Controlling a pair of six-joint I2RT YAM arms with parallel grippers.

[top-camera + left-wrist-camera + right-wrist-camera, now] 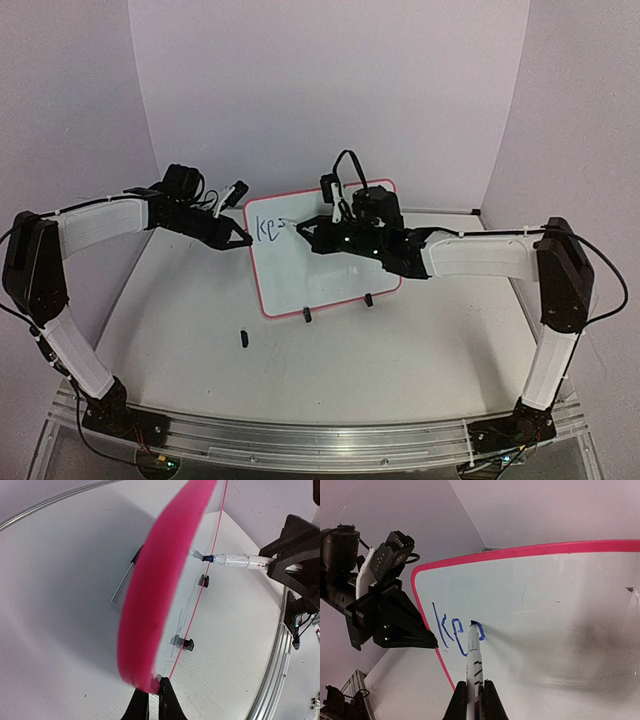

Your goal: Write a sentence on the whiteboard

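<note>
The whiteboard [335, 270] stands upright on two black clip feet at the table's middle back. Its red rim crosses the left wrist view [150, 605]. My left gripper [243, 241] is shut on the board's left edge, also seen close up [152, 690]. My right gripper [305, 228] is shut on a white marker [474, 655], whose tip touches the board. The sentence [451, 627] reads "ke" in blue, with a part-drawn third letter at the marker tip. It also shows in the top view [268, 228].
A small black marker cap [243, 338] lies on the table in front of the board. The clip feet [307, 316] stand at the board's lower edge. An aluminium rail [320, 440] runs along the near edge. Purple walls close the back and sides.
</note>
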